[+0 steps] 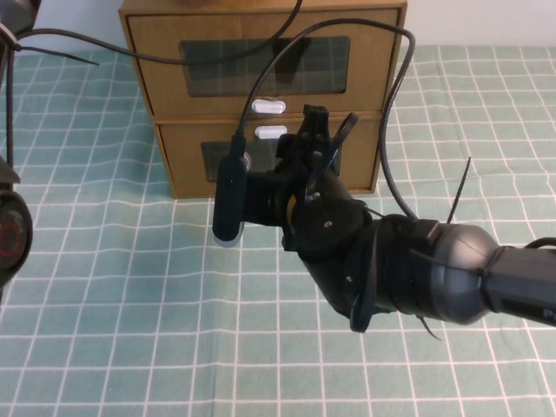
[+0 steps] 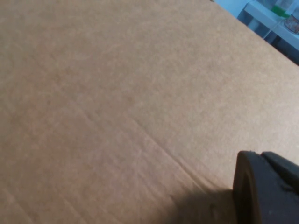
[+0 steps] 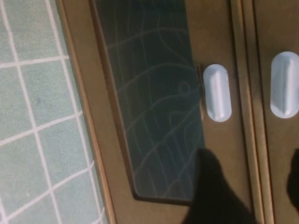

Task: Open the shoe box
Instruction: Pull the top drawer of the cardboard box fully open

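Note:
Two brown cardboard drawer-style shoe boxes stand stacked at the back of the table, the upper box (image 1: 261, 52) on the lower box (image 1: 187, 161). Each front has a dark window and a white handle. My right gripper (image 1: 314, 129) hovers close in front of the lower box, just right of its handle (image 1: 271, 132). In the right wrist view that lower handle (image 3: 217, 93) and the upper handle (image 3: 285, 84) lie beyond the open right gripper (image 3: 254, 186), apart from its dark fingers (image 3: 215, 191). In the left wrist view, my left gripper shows both fingertips closed together (image 2: 254, 191) against plain cardboard (image 2: 117, 93).
A green checked tablecloth (image 1: 130, 304) covers the table around the boxes. Black cables (image 1: 395, 104) loop from the right arm across the box fronts. Part of the left arm (image 1: 10, 226) sits at the far left edge.

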Motion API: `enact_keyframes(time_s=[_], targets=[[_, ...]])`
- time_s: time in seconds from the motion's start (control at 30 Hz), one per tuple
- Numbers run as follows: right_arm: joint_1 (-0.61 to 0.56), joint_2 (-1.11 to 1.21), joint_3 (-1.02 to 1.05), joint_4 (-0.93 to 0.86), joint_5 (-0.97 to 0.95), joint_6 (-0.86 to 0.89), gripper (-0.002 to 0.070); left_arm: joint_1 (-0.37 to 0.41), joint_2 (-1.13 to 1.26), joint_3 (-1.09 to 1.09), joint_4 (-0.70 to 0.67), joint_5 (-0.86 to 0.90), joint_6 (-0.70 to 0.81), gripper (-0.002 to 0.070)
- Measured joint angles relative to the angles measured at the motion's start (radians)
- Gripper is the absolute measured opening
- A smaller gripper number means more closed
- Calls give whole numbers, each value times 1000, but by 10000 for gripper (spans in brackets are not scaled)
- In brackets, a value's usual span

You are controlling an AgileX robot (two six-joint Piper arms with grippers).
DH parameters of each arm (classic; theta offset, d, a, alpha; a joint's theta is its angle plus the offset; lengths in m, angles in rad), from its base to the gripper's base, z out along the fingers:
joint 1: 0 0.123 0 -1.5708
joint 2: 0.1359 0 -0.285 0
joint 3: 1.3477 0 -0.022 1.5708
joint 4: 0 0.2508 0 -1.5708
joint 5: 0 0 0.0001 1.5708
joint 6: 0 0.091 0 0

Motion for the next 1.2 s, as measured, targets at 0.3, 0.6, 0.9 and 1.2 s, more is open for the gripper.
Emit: enact_keyframes(time_s=[0.3, 0.6, 0.9, 1.2], targets=[[0, 65, -122, 0, 60, 0, 387, 0, 0, 0, 0, 2, 0, -6], [-24, 113, -191, -1, 26, -45, 387, 4, 1, 0, -14, 2, 0, -6], [-60, 133, -223, -1, -52, -76, 361, 6, 2, 0, -23, 2, 0, -6], [-66, 163, -244, -4, -79, -94, 329, 6, 4, 0, -26, 2, 0, -6]])
